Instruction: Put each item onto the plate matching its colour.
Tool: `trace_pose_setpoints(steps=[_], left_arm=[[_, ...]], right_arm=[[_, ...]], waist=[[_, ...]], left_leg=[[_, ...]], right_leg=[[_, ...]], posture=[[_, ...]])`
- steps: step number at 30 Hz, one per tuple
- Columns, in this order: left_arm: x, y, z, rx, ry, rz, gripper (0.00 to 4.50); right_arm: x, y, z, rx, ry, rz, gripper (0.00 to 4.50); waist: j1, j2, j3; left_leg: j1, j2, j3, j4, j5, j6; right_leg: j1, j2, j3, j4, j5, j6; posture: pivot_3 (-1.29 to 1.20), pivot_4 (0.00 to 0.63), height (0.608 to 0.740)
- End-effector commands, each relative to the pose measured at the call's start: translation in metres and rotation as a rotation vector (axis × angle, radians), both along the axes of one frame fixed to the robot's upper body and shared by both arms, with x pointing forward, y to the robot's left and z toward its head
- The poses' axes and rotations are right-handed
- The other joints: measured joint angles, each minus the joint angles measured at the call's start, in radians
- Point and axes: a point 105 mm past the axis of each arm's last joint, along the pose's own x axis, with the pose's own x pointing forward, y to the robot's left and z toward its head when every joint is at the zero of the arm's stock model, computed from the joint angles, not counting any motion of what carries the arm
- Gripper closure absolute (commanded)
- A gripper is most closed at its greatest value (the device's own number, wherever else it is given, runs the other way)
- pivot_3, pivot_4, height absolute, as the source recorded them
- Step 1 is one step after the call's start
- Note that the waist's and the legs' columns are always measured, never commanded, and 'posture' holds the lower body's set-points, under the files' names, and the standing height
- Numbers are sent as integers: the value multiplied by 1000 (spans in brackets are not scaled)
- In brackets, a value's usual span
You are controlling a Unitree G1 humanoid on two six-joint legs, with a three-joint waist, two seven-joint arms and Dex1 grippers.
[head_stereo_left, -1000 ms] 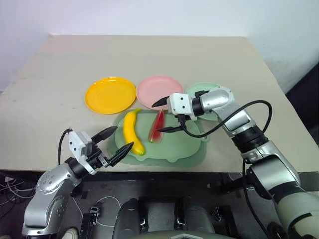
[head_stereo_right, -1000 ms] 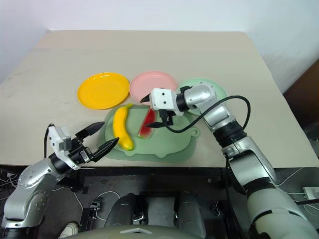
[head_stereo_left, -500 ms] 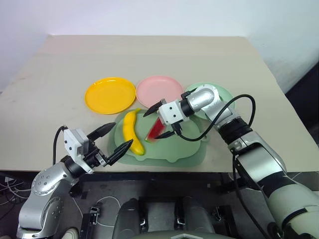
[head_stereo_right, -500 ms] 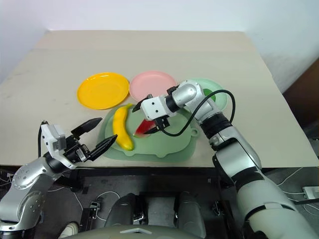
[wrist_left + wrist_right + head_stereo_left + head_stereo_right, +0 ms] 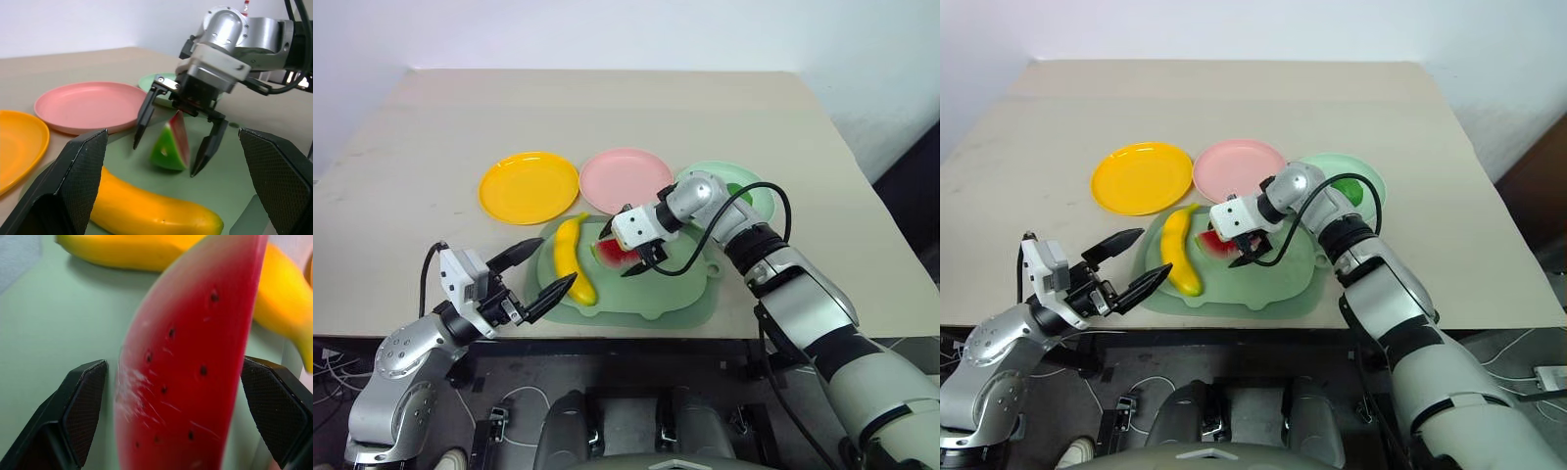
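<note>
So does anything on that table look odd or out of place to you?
Mildly: the banana and watermelon wedge lie on the green mat, not on plates, leaving the yellow plate and pink plate bare. The wedge's red face shows pale scuffs. Nothing is spilled.

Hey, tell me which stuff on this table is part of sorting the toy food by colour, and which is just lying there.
Part of the job:
banana
watermelon wedge
green fruit
yellow plate
pink plate
pale green plate
right gripper, open around the wedge

Just lying there:
green mat under the banana and wedge
table
</note>
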Motion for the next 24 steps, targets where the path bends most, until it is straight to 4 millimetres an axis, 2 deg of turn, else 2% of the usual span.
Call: trace_pose_setpoints(steps=[1,6,7,9,14,15,21,24], left_arm=[[0,1,6,5,-31,-3,0],[1,1,4,9,-30,-7,0],[1,1,4,10,-30,-7,0],[2,1,3,12,-29,-10,0],[3,0,2,14,-29,-17,0],[4,0,2,14,-29,-18,0],[5,1,3,11,-30,-23,0],[5,2,3,12,-30,-24,0]], right_arm=[[2,-1,6,-46,23,-38,28],[-2,0,11,-40,53,-42,28],[-2,-1,11,-45,52,-42,196],[-4,-3,10,-53,56,-37,638],[-7,-5,8,-52,60,-38,2293],[-8,-5,9,-47,61,-40,2403],[-10,-6,16,-12,54,-46,2419],[-14,-3,37,75,86,-51,2419]], waist=[[1,0,0],[1,0,0],[0,0,0],[1,0,0],[0,0,0],[0,0,0],[0,0,0],[0,0,0]], left_leg=[[0,0,0,0,0,0],[0,0,0,0,0,0],[0,0,0,0,0,0],[0,0,0,0,0,0],[0,0,0,0,0,0],[0,0,0,0,0,0],[0,0,0,0,0,0],[0,0,0,0,0,0]], right_leg=[[0,0,0,0,0,0],[0,0,0,0,0,0],[0,0,0,0,0,0],[0,0,0,0,0,0],[0,0,0,0,0,0],[0,0,0,0,0,0],[0,0,0,0,0,0],[0,0,0,0,0,0]], posture=[[0,150,695],[0,150,695],[0,150,695],[0,150,695],[0,150,695],[0,150,695],[0,150,695],[0,150,695]])
